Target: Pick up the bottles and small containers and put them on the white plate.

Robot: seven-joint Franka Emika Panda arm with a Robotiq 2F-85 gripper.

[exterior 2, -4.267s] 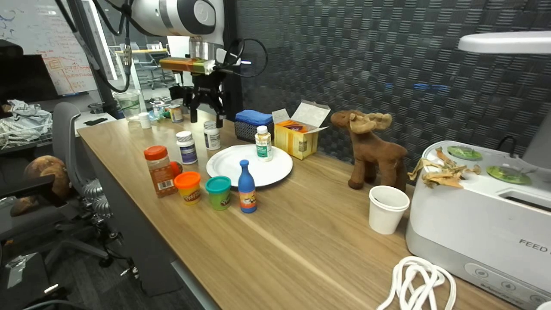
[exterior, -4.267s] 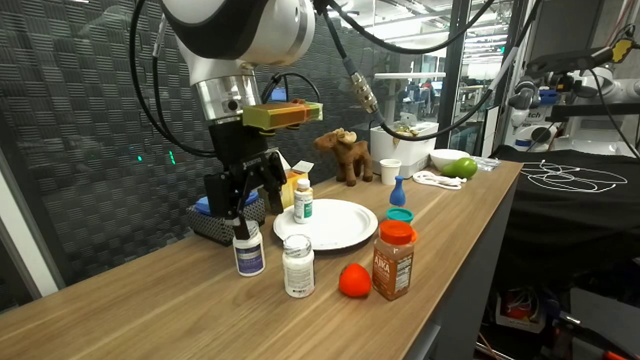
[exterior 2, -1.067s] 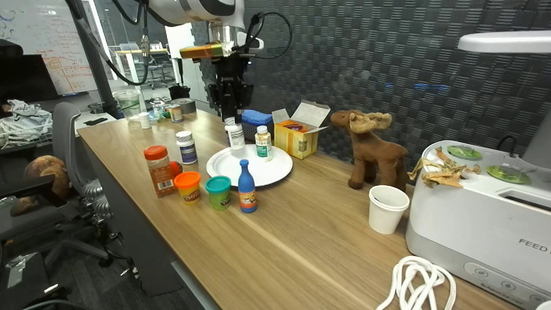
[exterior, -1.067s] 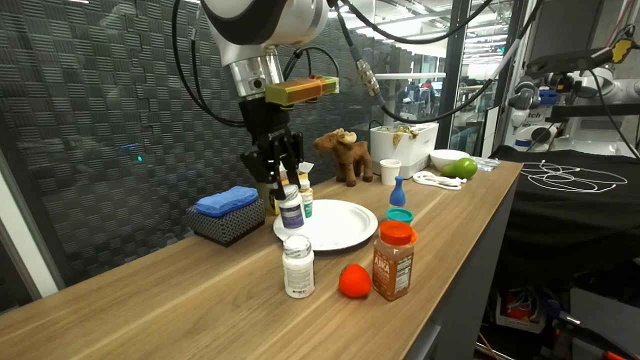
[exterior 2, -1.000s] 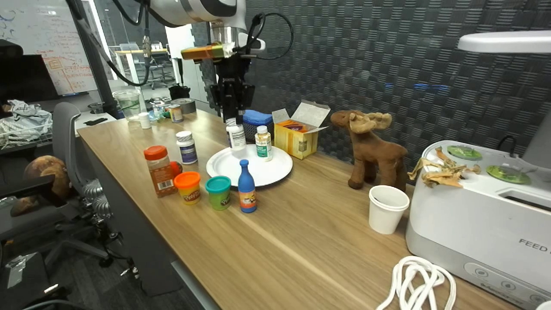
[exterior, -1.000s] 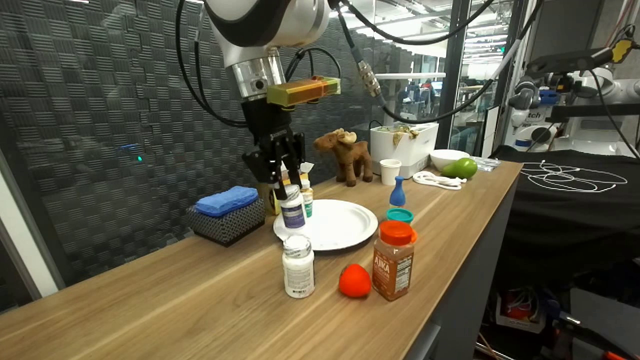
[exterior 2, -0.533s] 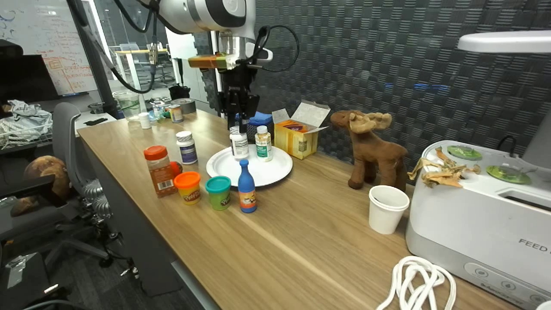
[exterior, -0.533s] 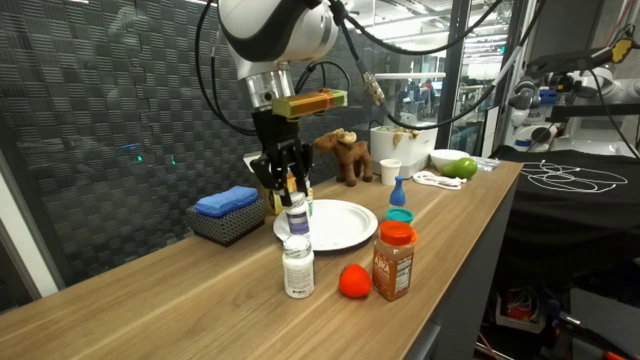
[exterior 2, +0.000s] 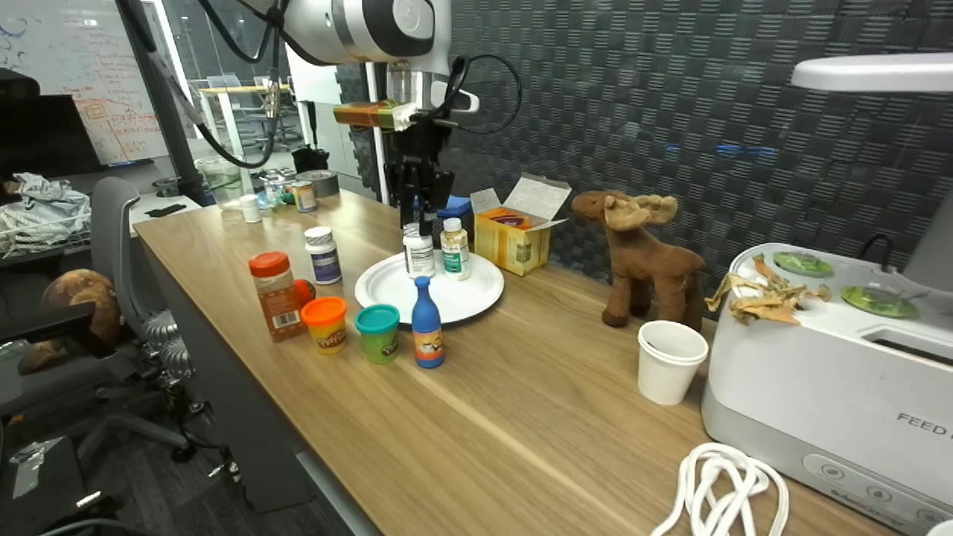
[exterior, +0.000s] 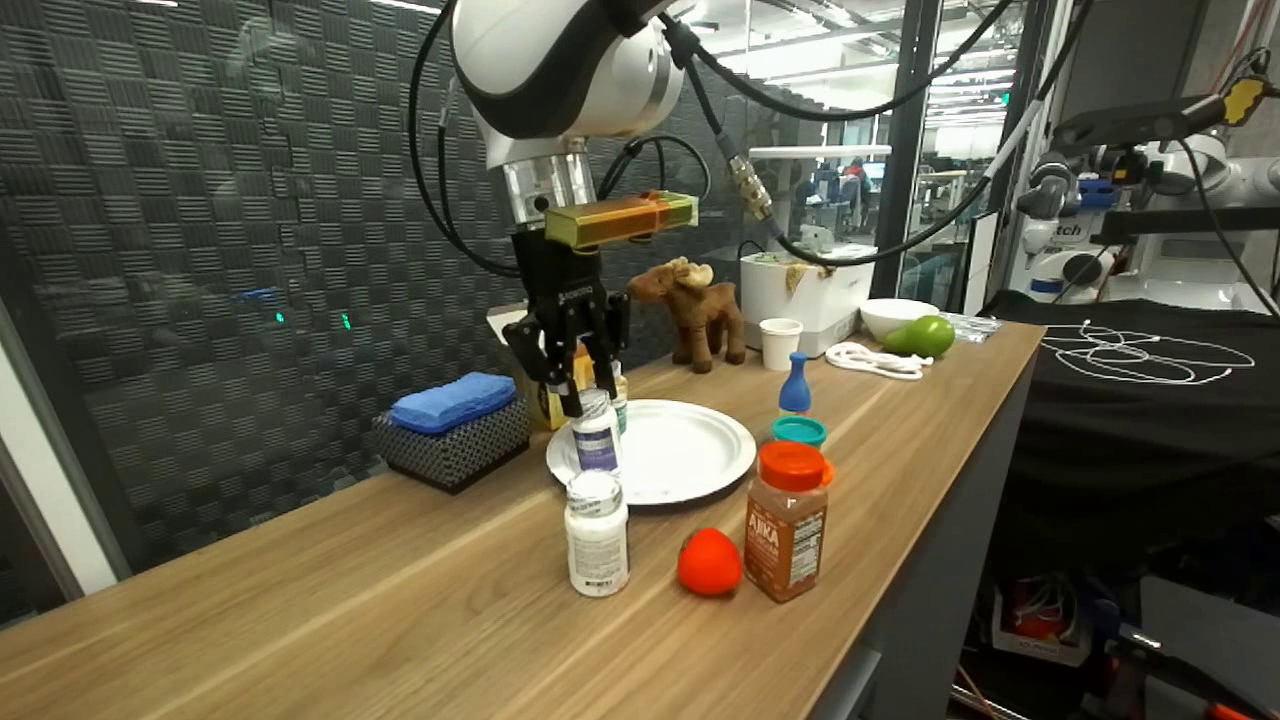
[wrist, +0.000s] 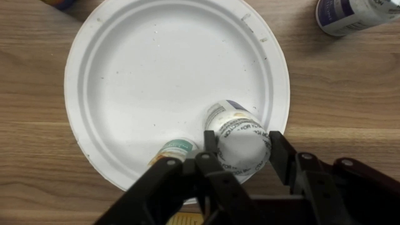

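Black and two-fingered, the pincer (wrist: 243, 139) is opening around the top of a white, purple-labelled pill bottle (exterior: 597, 445) standing on a round white plate (wrist: 168, 72), near its rim. An orange spice jar with a red lid (exterior: 785, 530) stands near the open edge of the wooden surface (exterior 2: 536, 417).

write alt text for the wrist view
The tool opens around the top of a white bottle on the plate. A green-labelled bottle stands beside it, partly hidden; another white bottle is on the table, top right.
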